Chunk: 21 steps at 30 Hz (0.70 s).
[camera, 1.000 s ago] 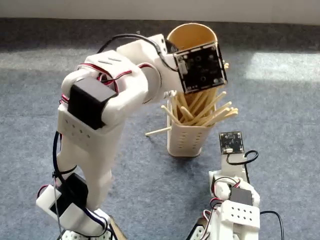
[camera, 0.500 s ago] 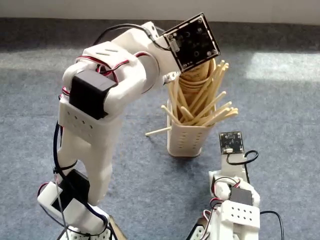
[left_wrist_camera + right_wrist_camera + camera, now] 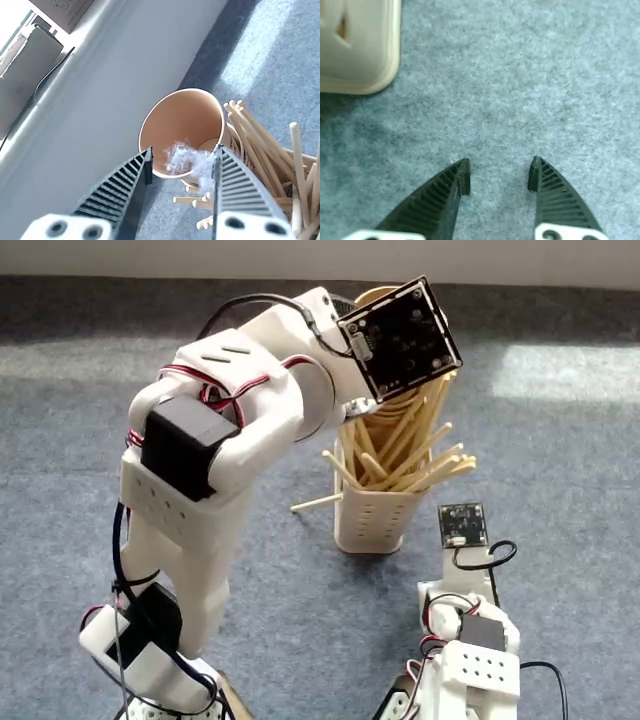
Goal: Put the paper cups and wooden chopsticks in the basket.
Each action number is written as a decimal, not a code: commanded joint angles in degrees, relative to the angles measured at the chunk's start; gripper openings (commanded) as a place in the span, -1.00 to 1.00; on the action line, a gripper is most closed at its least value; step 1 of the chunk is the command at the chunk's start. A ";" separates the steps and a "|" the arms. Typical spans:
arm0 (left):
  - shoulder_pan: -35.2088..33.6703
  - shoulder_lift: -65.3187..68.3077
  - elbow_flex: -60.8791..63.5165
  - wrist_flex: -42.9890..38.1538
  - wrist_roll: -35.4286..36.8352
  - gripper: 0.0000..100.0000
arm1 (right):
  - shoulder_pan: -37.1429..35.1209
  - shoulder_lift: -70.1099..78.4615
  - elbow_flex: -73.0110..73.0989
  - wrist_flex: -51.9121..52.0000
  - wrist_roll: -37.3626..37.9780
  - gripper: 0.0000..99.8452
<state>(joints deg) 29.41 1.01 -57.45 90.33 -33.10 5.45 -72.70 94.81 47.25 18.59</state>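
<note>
High view: the left arm (image 3: 215,455), white and bulky, rises from the lower left of the frame. It bends at the elbow and reaches to the upper centre, where its square camera board hides its tool. A tan paper cup (image 3: 372,296) peeks out behind that board, above a cream perforated basket (image 3: 370,525) at the centre. Wooden chopsticks (image 3: 412,455) fan out of the basket, and one stick (image 3: 315,504) pokes sideways to the left. The right arm (image 3: 468,660) sits folded low at the lower right on the grey carpeted worktop (image 3: 560,500).

Left wrist view: the left tool (image 3: 182,151) is spread, with one dark ribbed jaw on each side of the open mouth of the paper cup (image 3: 182,122). Whether the jaws touch the cup cannot be told. The cup sits nested on another cup, with chopsticks (image 3: 260,142) leaning just beside it. A wisp of white fluff (image 3: 187,157) shows at the cup's rim.

Right wrist view: the right tool (image 3: 497,175) is spread and holds nothing, pointing down at the worktop (image 3: 520,75). A rounded corner of the basket (image 3: 360,55) lies well apart from it.
</note>
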 commanded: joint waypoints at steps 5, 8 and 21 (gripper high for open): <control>1.19 -0.22 1.71 -1.14 1.49 -0.57 | -0.92 -0.13 0.66 -0.75 0.70 -0.60; 1.19 -0.22 3.03 -1.32 1.41 -0.57 | -0.92 -0.13 0.66 -0.75 0.70 -0.60; -1.54 -0.66 3.03 -3.34 -1.93 -0.57 | -0.92 -0.13 0.66 -0.75 0.70 -0.60</control>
<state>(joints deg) 28.26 1.01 -54.29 88.04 -34.15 5.45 -72.70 94.81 47.25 18.59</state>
